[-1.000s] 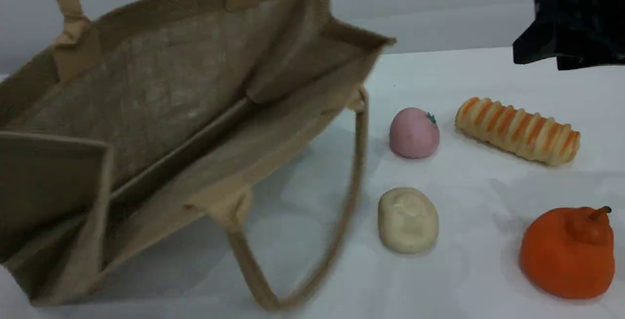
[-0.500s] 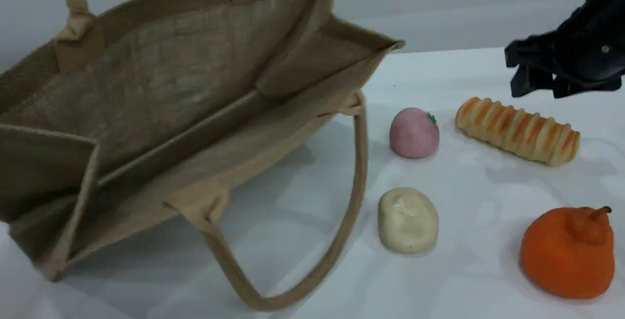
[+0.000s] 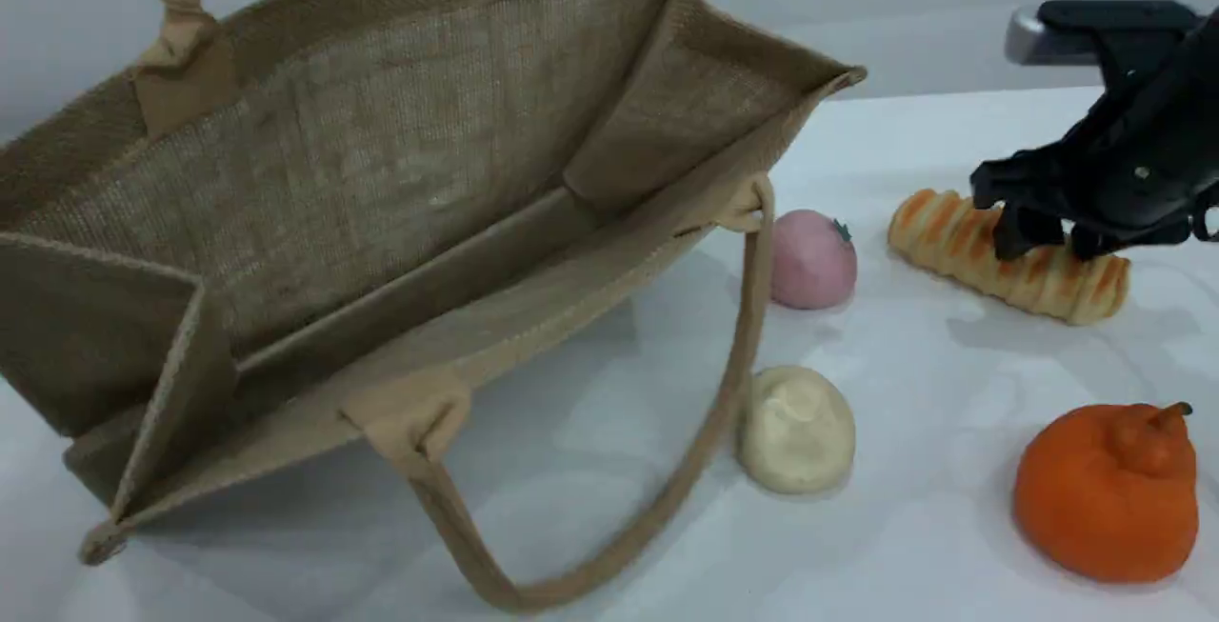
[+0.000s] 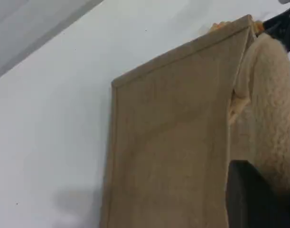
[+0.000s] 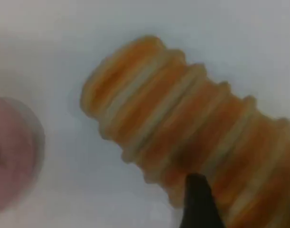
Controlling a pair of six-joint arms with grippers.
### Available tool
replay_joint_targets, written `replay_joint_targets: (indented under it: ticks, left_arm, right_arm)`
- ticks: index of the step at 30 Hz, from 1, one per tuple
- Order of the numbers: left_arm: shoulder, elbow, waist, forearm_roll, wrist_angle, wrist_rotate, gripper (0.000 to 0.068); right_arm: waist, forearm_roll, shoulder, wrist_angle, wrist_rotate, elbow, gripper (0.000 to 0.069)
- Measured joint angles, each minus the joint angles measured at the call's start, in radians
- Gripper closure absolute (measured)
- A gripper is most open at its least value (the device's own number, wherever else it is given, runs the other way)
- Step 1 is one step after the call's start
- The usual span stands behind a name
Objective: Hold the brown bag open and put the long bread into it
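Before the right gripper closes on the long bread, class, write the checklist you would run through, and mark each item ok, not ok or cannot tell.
1. Brown bag mouth open toward the food: ok.
2. Left gripper gripping the bag: shut; hold itself out of view, cannot tell.
3. Right gripper open: ok.
4. Right gripper over the long bread, near its middle: ok.
5. Fingers down around the loaf: cannot tell.
6. Path to the bag clear: not ok, pink bun lies between.
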Motion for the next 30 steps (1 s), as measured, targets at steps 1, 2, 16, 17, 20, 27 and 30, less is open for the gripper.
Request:
replay_joint_targets:
  ticks: [1, 2, 16, 17, 20, 27, 30]
  left_arm:
    - [0.0, 0.0, 0.0, 0.0, 0.0, 0.0, 0.0605]
    - [0.0, 0.0, 0.0, 0.0, 0.0, 0.0, 0.0605]
    - [0.0, 0.0, 0.0, -0.029, -0.001, -0.001, 0.0605]
    - [0.0, 0.0, 0.0, -0.03, -0.001, -0.001, 0.0605]
    - [0.0, 0.0, 0.0, -0.03, -0.001, -0.001, 0.0605]
    - [0.0, 0.0, 0.0, -0.03, -0.001, -0.001, 0.0605]
    - [0.0, 0.0, 0.0, -0.03, -0.001, -0.001, 0.0605]
  right_arm:
    - [0.0, 0.0, 0.018, 0.0, 0.0, -0.009, 0.0309]
    - [0.0, 0.0, 0.031, 0.0, 0.0, -0.017, 0.0309]
    - [0.0, 0.0, 0.123, 0.0, -0.001, -0.056, 0.0456]
    - [0.0, 0.0, 0.124, -0.006, -0.001, -0.056, 0.0469]
    - [-0.001, 0.0, 0.122, 0.0, -0.001, -0.056, 0.0489]
    - [0.001, 0.003, 0.023, -0.135, 0.002, -0.044, 0.0549]
    - [-0.001, 0.003, -0.068, -0.182, 0.002, -0.046, 0.0582]
